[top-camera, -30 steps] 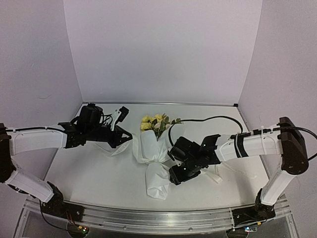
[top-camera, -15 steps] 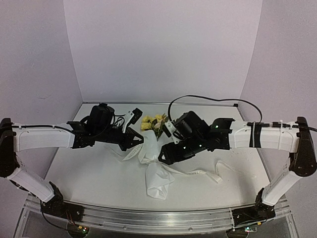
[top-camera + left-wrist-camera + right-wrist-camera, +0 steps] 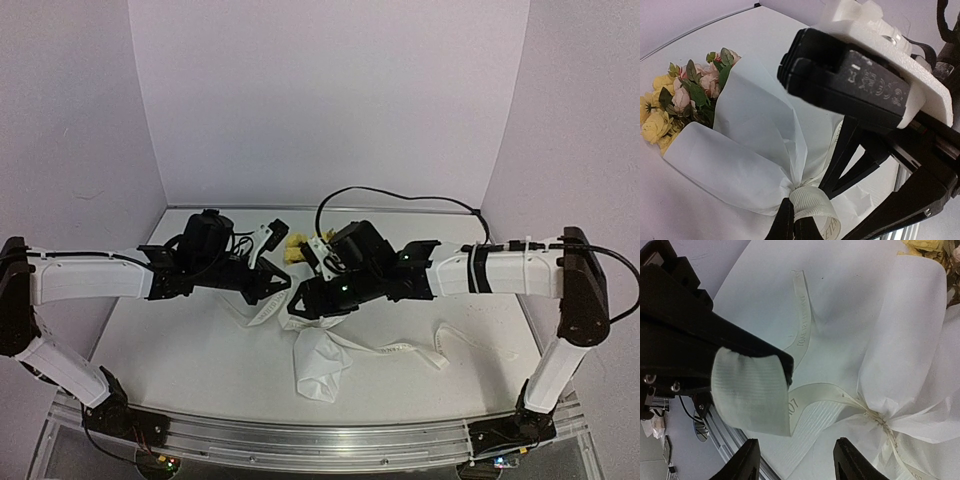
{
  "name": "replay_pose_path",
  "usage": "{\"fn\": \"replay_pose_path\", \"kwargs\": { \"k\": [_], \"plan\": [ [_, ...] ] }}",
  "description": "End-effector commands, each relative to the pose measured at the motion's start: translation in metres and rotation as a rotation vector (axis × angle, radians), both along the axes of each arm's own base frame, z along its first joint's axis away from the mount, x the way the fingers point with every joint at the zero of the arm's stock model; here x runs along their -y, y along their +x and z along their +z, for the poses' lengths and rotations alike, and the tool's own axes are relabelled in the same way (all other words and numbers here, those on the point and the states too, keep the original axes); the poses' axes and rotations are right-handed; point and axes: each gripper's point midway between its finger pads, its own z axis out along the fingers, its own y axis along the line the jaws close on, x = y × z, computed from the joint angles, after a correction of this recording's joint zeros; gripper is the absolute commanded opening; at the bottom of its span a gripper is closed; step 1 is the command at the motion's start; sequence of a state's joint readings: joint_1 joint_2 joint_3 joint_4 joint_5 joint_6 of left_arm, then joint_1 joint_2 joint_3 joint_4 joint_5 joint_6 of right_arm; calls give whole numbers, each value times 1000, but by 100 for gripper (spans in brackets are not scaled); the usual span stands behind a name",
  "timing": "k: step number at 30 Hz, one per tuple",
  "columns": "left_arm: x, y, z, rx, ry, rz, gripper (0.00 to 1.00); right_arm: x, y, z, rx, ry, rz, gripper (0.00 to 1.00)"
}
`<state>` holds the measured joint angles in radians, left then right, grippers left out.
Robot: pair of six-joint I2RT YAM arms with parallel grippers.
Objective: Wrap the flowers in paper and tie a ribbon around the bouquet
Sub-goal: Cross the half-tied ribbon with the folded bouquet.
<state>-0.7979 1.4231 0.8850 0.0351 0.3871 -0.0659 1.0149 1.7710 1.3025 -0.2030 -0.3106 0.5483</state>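
From above, the bouquet (image 3: pixel 318 358) lies mid-table, with bare table (image 3: pixel 170 340) on both sides. Both arms reach inward and meet low over its waist. The ribbon (image 3: pixel 402 349) trails to the right.

In the left wrist view, the left gripper (image 3: pixel 790 223) is clamped on the ribbon beside the paper (image 3: pixel 750 125). The flowers (image 3: pixel 660 125) lie beyond.

In the right wrist view, the right gripper (image 3: pixel 797 461) has its fingers apart and empty above the paper. The left gripper crowds it from the left.

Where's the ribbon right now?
In the right wrist view, the ribbon wraps round the pinched middle of the paper, and one strand runs left into the shut left gripper.
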Motion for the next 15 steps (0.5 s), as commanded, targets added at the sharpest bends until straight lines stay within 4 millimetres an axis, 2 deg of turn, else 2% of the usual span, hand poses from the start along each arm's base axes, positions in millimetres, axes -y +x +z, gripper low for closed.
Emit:
{"fn": "replay_pose_path", "kwargs": {
  "k": [1,5,10,15],
  "plan": [
    [6,8,39,98,-39,0,0,-26,14,29,78,140,12,51],
    [5,8,39,100,-33,-3,0,-29,13,28,63,147,22,48],
    [6,9,40,106,-29,-3,0,-30,13,24,38,147,14,40],
    [8,10,40,111,-28,-11,0,-29,15,19,27,136,-6,24]
  ]
}}
